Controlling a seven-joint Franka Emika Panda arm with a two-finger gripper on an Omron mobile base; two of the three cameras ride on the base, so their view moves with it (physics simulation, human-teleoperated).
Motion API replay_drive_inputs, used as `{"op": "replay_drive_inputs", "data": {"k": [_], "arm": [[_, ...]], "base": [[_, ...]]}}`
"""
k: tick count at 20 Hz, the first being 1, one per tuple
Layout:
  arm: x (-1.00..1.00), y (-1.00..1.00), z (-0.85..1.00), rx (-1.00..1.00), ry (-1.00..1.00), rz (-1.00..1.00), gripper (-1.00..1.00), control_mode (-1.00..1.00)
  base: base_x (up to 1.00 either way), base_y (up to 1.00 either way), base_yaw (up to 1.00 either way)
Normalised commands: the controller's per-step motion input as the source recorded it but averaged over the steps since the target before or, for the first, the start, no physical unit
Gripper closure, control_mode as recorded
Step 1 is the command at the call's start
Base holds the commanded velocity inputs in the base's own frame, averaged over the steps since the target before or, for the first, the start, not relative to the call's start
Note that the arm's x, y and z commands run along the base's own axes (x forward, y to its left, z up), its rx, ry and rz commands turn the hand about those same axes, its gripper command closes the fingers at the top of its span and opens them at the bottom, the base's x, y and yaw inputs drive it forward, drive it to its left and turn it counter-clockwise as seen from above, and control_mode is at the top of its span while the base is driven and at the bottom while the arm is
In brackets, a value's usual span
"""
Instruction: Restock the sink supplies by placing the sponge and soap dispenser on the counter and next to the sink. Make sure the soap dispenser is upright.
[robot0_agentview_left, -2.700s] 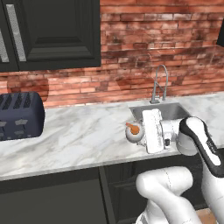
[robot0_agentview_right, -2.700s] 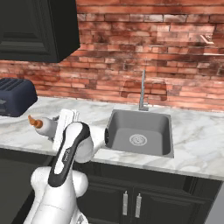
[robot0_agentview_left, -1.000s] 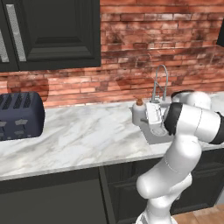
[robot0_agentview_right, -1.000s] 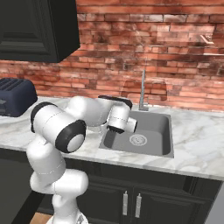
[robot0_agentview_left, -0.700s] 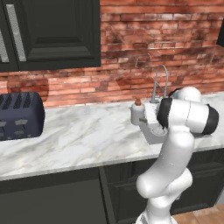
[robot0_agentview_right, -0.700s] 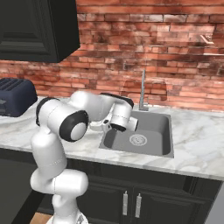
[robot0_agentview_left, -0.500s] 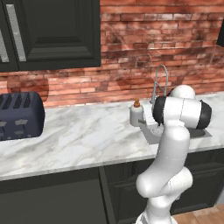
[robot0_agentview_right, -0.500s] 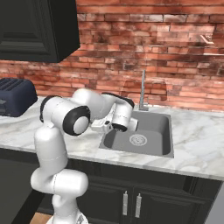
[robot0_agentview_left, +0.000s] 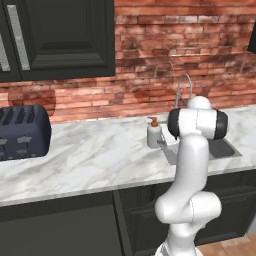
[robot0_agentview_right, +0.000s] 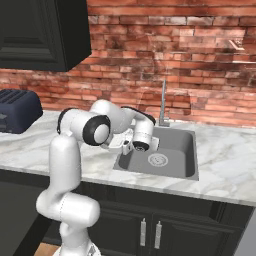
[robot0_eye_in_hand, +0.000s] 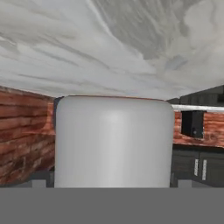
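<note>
one soap dispenser (robot0_agentview_left: 154, 136), white and rounded with an orange-brown pump, is held upright just above the veined marble counter (robot0_agentview_left: 90, 160), just left of the sink (robot0_agentview_left: 224, 148) in our left base view. from the right base view we note the grey rectangular basin holding a round metal drain (robot0_agentview_right: 159, 159); the gripper (robot0_agentview_right: 125, 146) sits at its left rim, jaws holding the bottle. our hand view shows the bottle's smooth body close up.

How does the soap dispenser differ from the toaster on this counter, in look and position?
The soap dispenser is a small white bottle with an orange-brown pump; the toaster is a much bigger dark blue box with slots on top. The soap dispenser is held at the left rim of the sink; the toaster sits far off at the counter's left end. Both are upright, but only the toaster stands on the marble counter.
</note>
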Motion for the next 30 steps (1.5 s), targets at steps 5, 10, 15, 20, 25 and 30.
{"op": "replay_drive_inputs", "data": {"k": [5, 10, 15, 20, 25, 30], "arm": [[0.21, 0.0, -0.4, 0.0, 0.08, 0.06, 1.0, -1.0], [0.2, 0.0, -0.3, 0.0, 0.03, 0.04, 1.0, -1.0], [0.25, 0.02, -0.29, 0.0, 0.02, 0.02, 1.0, -1.0], [0.22, 0.21, -0.45, 0.0, 0.01, 0.0, 1.0, -1.0], [0.13, 0.36, -0.5, 0.0, 0.0, 0.0, 1.0, -1.0], [-0.02, 0.29, -0.43, 0.0, -0.02, 0.01, -1.0, -1.0]], "base": [[0.0, 0.0, 0.0], [0.0, 0.0, 0.0], [0.0, 0.0, 0.0], [0.0, 0.0, 0.0], [0.0, 0.0, 0.0], [0.0, 0.0, 0.0]]}}
